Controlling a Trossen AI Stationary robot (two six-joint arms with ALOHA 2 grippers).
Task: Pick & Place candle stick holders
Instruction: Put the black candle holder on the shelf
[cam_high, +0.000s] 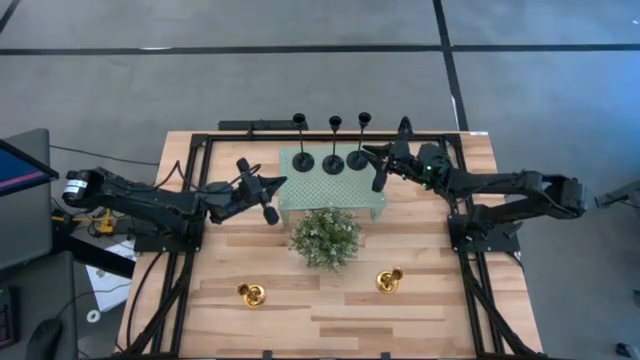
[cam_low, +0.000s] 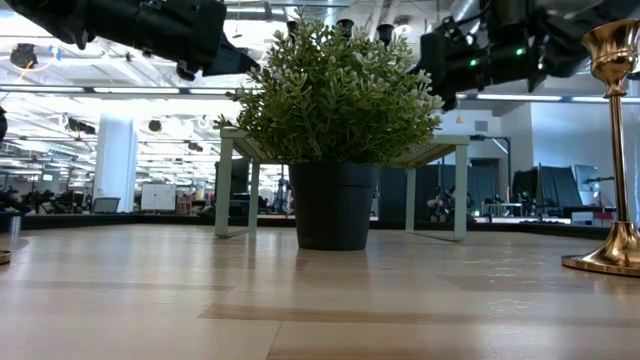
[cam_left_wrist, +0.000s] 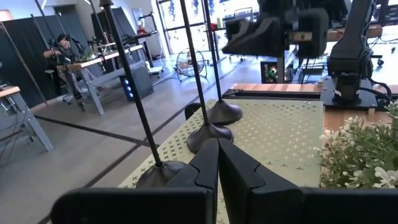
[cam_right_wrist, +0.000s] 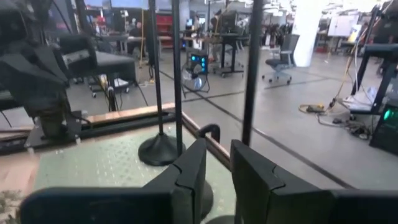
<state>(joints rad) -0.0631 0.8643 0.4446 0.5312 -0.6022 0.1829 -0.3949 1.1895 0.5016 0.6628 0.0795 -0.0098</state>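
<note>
Now, black holders: we see three black candle stick holders (cam_high: 332, 150) standing upright in a row along the far edge of the pale green perforated shelf (cam_high: 331, 196).
Gold holders: two gold candle stick holders, one (cam_high: 251, 294) toward the left and one (cam_high: 389, 281) toward the right, stand on the near part of the wooden counter (cam_high: 330, 305), well apart from each other.
Plant: the bushy potted plant (cam_high: 326, 237) sits just in front of the shelf, between the shelf and the gold pair.
Left gripper: we find the left gripper (cam_high: 270, 213) hanging at the shelf's left end, its jaws pressed together and holding nothing.
Right gripper: the right gripper (cam_high: 375, 180) hangs over the shelf's right end, just beside the rightmost black holder (cam_high: 359, 147).
Right jaws: we see them slightly parted, with a thin black stem (cam_right_wrist: 177, 68) in line with the gap; whether they pinch it we cannot tell.
</note>
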